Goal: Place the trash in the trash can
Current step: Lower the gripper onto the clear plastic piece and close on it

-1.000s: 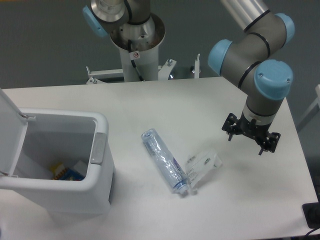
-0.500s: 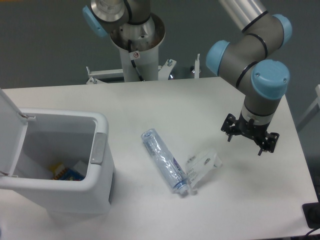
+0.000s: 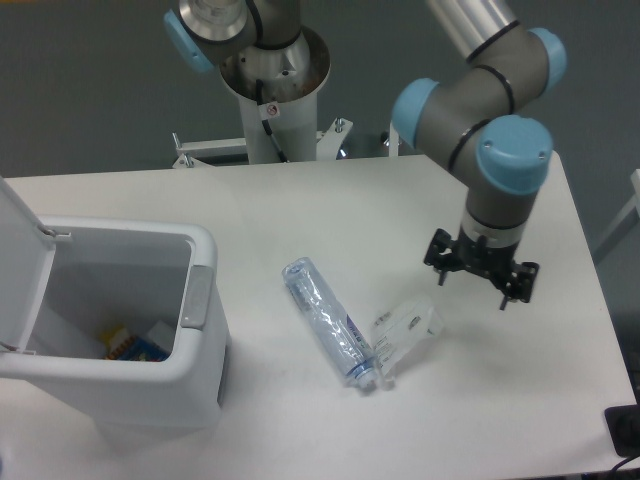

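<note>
A crushed clear plastic bottle (image 3: 328,321) with a bluish label lies on the white table, cap end toward the front. A smaller crumpled clear wrapper (image 3: 405,334) lies touching it at its right. The white trash can (image 3: 120,330) stands at the left with its lid open; some items lie inside. My gripper (image 3: 478,282) hangs above the table, up and to the right of the wrapper, fingers open and empty.
The arm's base column (image 3: 272,90) stands at the back of the table. A metal bracket (image 3: 260,145) runs along the far edge. A dark object (image 3: 625,428) sits at the right front corner.
My gripper has moved left, closer to the wrapper. The bottle, wrapper and trash can have not moved.
</note>
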{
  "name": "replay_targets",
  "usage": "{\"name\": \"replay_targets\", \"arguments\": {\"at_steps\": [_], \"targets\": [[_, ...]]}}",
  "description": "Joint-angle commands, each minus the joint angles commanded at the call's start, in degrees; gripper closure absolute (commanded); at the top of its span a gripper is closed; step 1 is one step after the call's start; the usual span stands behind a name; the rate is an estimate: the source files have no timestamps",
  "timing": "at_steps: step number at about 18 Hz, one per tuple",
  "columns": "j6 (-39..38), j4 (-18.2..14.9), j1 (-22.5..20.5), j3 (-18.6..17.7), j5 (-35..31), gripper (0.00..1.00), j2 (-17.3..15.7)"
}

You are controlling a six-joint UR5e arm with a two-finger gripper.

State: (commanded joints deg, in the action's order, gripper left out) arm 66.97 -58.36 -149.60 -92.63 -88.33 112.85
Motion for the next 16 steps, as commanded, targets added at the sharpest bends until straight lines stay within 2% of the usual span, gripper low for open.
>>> {"name": "replay_targets", "arguments": {"at_steps": [3, 5, 8, 9, 12, 13, 16], "targets": [[0.09, 1.14, 1.94, -0.88, -0.35, 0.00, 1.49], [0.44, 1.23, 1.94, -2.37, -0.44, 0.00, 1.85], [1.58, 2.10, 1.94, -2.29, -0.62, 0.02, 4.13], [1.67, 2.02, 1.94, -2.47, -0.70, 0.18, 4.22], [0.36, 1.76, 2.03, -3.08, -0.53, 0.92, 4.31], [0.26, 1.76, 2.03, -3.08, -0.27, 1.00, 4.31], [-0.96, 1.50, 1.94, -2.12, 0.00, 1.00, 4.05]]}}
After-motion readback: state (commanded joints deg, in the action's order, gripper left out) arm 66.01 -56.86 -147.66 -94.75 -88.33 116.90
